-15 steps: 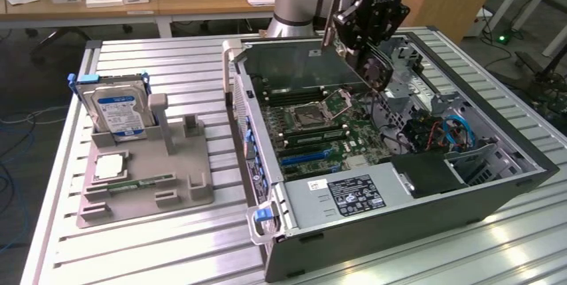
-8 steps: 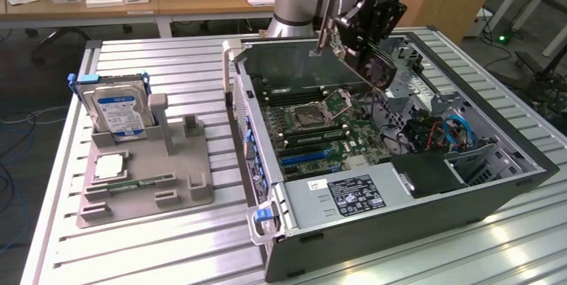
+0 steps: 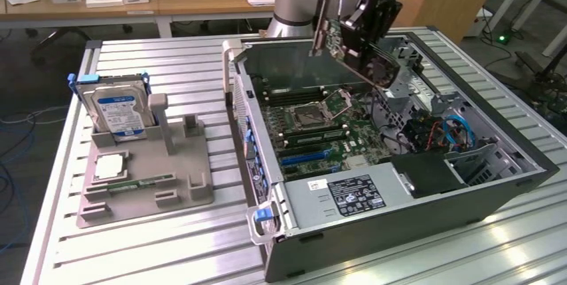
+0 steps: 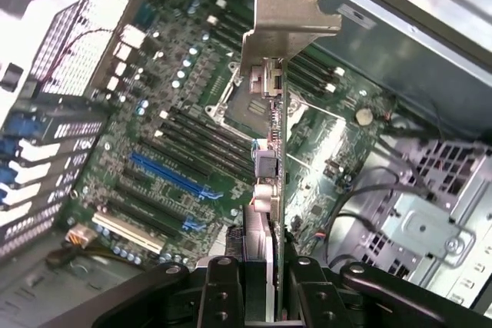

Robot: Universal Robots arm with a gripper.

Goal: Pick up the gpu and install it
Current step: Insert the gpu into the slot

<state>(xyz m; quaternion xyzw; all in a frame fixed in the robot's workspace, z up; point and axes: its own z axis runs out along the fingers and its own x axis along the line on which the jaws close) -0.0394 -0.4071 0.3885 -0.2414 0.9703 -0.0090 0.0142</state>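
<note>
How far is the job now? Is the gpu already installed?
Picking up looks done: the hand is shut on the gpu. Now the card hangs above the motherboard of the open case. Left: seating it; the blue slots are empty.

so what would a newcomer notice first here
The black gripper holds a thin dark gpu card with a pale metal bracket above the green motherboard in the open dark computer case. On the exterior view's left, a silver blue-labelled hard drive stands upright in a grey holder.

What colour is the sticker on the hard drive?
The sticker is blue and white, clearest in the exterior view.
</note>
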